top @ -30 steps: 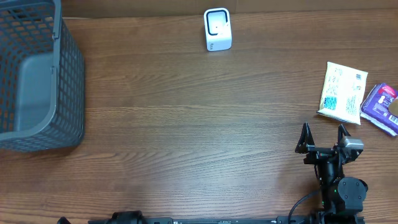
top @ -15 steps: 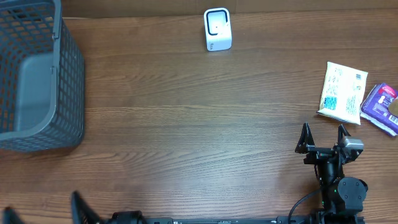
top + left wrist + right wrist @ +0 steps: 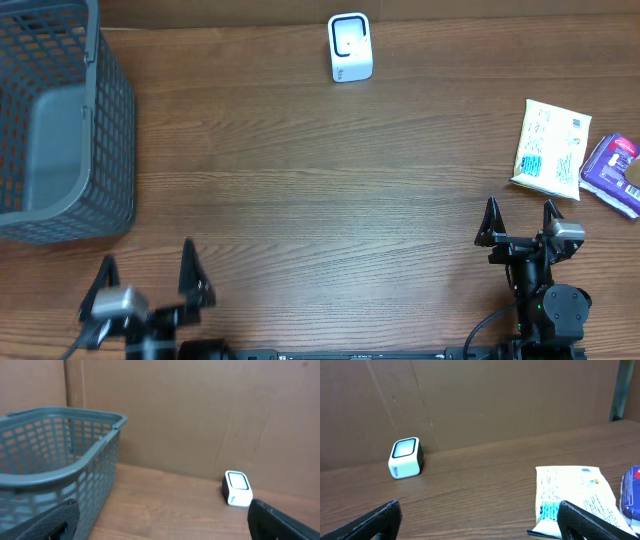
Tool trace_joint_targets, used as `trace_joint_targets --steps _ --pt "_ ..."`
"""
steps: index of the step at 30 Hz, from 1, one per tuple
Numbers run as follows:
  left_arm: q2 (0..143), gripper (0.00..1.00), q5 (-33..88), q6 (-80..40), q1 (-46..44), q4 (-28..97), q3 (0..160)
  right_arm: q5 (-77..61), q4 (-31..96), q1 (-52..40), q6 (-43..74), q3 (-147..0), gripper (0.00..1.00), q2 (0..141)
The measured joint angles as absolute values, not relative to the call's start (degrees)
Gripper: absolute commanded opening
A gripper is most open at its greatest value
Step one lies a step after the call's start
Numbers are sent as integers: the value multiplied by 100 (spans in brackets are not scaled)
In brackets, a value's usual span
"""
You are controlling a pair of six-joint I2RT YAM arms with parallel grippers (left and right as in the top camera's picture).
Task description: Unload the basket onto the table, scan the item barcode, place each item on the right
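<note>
A pale printed packet (image 3: pixel 548 145) lies flat at the table's right side, with a purple packet (image 3: pixel 612 172) next to it at the edge. The white barcode scanner (image 3: pixel 350 47) stands at the back centre. My right gripper (image 3: pixel 520 208) is open and empty, a little nearer than the pale packet (image 3: pixel 575 495) and just left of it. My left gripper (image 3: pixel 147 262) is open and empty at the front left, far from both packets. In the left wrist view the scanner (image 3: pixel 237 488) sits ahead to the right.
A grey mesh basket (image 3: pixel 60 130) stands at the left, just beyond the left gripper, and fills the left of the left wrist view (image 3: pixel 55 460). A brown board wall (image 3: pixel 495 405) backs the table. The purple packet (image 3: pixel 632 492) is cut off by the right wrist view's edge.
The left arm has come into the overhead view from the front edge, its open fingers now showing at the front left. The right arm and the packets have not moved.
</note>
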State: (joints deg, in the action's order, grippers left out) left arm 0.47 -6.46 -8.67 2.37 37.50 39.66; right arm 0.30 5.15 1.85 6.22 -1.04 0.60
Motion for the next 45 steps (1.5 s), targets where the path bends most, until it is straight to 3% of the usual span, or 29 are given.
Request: trace_joint_targets --steps 15,24,45 --pt "54 100 -222 -888 235 403 899 40 515 185 622 -104 100 60" --pt "54 100 -519 -860 235 145 123 43 515 185 624 -104 100 60" --pt "54 100 -714 -281 143 386 67 40 513 185 624 -104 100 60"
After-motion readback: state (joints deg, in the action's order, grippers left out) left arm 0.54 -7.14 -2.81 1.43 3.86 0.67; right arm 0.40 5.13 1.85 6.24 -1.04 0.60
